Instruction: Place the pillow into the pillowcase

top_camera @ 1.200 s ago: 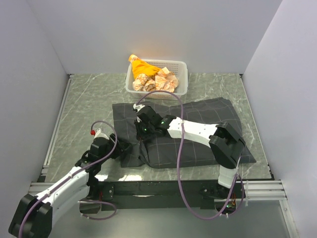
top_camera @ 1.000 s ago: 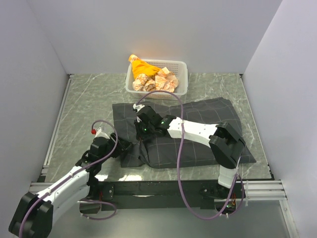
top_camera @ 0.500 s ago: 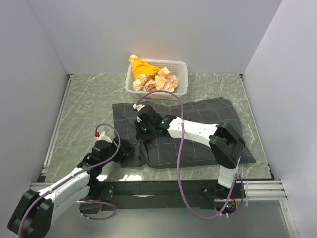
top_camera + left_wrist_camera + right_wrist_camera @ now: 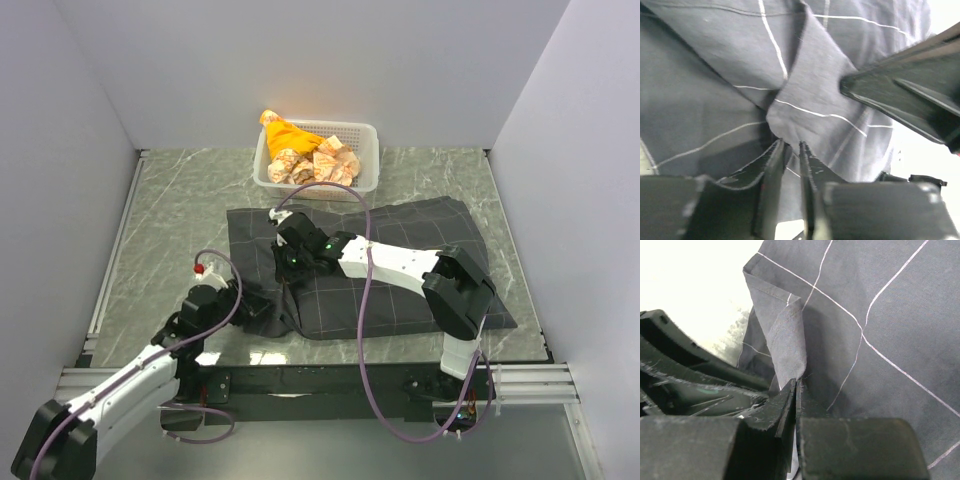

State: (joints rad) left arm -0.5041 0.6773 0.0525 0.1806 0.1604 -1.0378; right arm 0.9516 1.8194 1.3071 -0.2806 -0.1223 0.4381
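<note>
The pillowcase (image 4: 420,225) was charcoal with thin white checks, the table (image 4: 170,220) green marble, the basket (image 4: 368,170) white, its cloths (image 4: 285,135) orange.

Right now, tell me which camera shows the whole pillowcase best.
The top external view: the pillowcase lies spread across the table, with nearly all of its outline visible. The left wrist and right wrist views show only close-up folds of its checked fabric.

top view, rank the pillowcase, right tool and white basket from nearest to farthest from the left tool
1. pillowcase: its near-left corner is at the left tool
2. right tool: just beyond, over the case's left end
3. white mesh basket: far back, by the wall
</note>
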